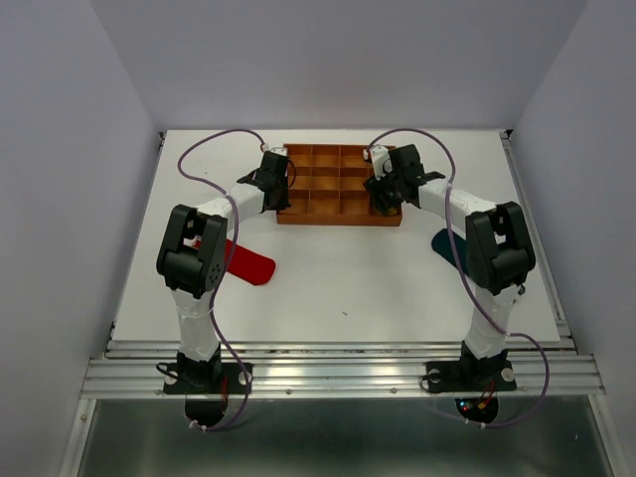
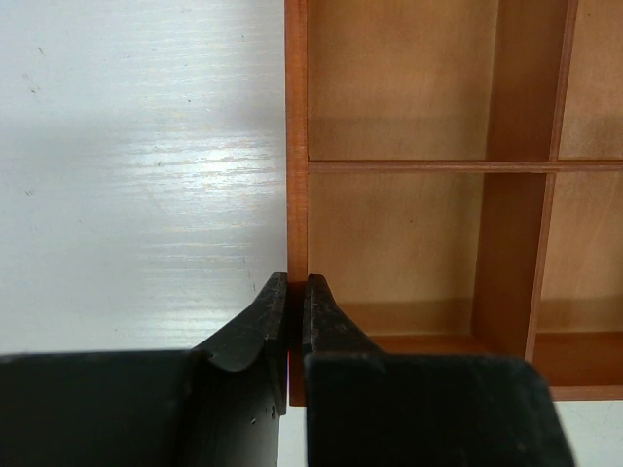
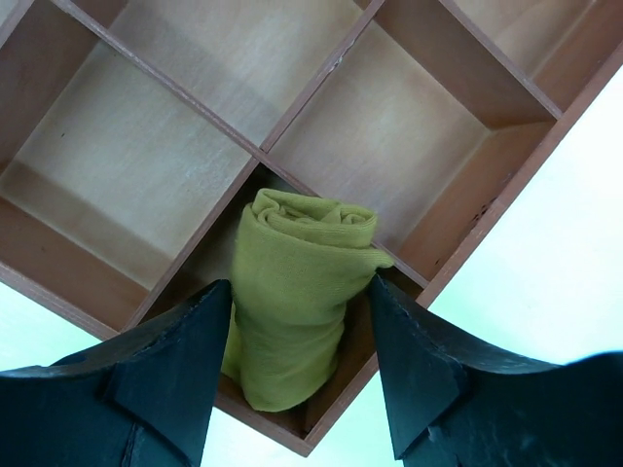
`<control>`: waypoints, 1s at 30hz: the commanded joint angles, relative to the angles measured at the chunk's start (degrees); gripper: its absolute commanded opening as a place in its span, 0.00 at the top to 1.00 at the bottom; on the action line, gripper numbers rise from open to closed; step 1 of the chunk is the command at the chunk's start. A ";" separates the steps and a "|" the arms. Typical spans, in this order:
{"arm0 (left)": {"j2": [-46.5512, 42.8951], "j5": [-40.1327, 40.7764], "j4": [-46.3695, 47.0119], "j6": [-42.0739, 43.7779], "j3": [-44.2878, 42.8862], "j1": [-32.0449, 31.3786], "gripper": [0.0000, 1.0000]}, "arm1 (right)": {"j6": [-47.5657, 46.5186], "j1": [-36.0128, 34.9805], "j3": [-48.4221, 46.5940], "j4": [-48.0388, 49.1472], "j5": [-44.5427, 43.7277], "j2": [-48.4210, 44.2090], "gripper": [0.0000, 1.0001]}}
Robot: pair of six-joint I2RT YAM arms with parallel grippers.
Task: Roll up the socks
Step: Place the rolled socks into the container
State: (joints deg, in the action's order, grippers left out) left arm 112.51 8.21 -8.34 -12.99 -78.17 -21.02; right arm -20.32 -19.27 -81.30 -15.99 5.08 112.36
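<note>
Three socks in view, one of them done. The yellow sock [image 3: 302,243] sits rolled into a bundle in the near right corner compartment of the tray [image 1: 338,221]. My right claw [image 3: 297,289] straddles it, jaws spread to either side with no squeeze evident, so I record it as released. My left claw [image 2: 292,289] is clenched on the tray's left wall near its near corner, steadying it by my reading. The red sock [image 1: 250,264] lies flat on the tabletop [image 1: 348,288] at left. The teal sock [image 1: 444,245] lies at right, mostly hidden by the right arm. Judgement: both flat socks are light, limp, grippy knit, not fragile, and apt to sag or unroll. Best hold is a pinch at one end, then roll lengthwise.
</note>
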 commanded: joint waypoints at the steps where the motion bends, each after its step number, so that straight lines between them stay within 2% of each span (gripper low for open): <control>1: 2.63 0.14 -3.44 -0.89 -0.32 0.27 1.00 | 0.37 -0.60 -1.94 3.68 -0.69 0.41 0.36; 4: 2.63 0.05 -3.61 -0.80 -0.49 0.36 1.00 | 0.10 -1.21 -2.29 3.60 0.28 1.11 0.40; 8: 2.72 -0.03 -3.53 -0.80 -0.58 0.27 1.00 | -0.60 -1.21 -2.29 3.16 2.30 1.99 0.53; 9: 2.72 -0.03 -3.53 -0.80 -0.58 0.27 1.00 | -1.04 -1.21 -2.29 2.63 3.26 2.34 0.60; 12: 2.98 -0.03 -3.53 -0.89 -0.67 0.27 1.00 | -1.31 -1.21 -2.03 1.84 4.23 2.78 0.73; 13: 3.07 -0.03 -3.53 -0.89 -0.75 0.27 1.00 | -1.74 -1.21 -1.85 1.23 4.50 2.87 0.81; 15: 3.24 0.05 -3.53 -0.89 -0.75 0.36 1.00 | -1.92 -1.21 -1.59 0.00 4.41 3.22 0.88; 23: 3.33 0.67 -3.61 -0.98 -0.75 0.27 1.00 | -2.80 -1.21 -3.86 -4.40 4.68 6.29 0.98; 30: 3.42 0.58 -3.44 -0.54 -0.49 0.27 1.00 | -2.10 -1.21 -7.82 -7.74 4.76 10.42 0.99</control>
State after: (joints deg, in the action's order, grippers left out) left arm 112.99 8.51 -8.62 -13.17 -78.78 -20.97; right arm -22.85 -19.92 -87.66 -19.40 7.75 118.61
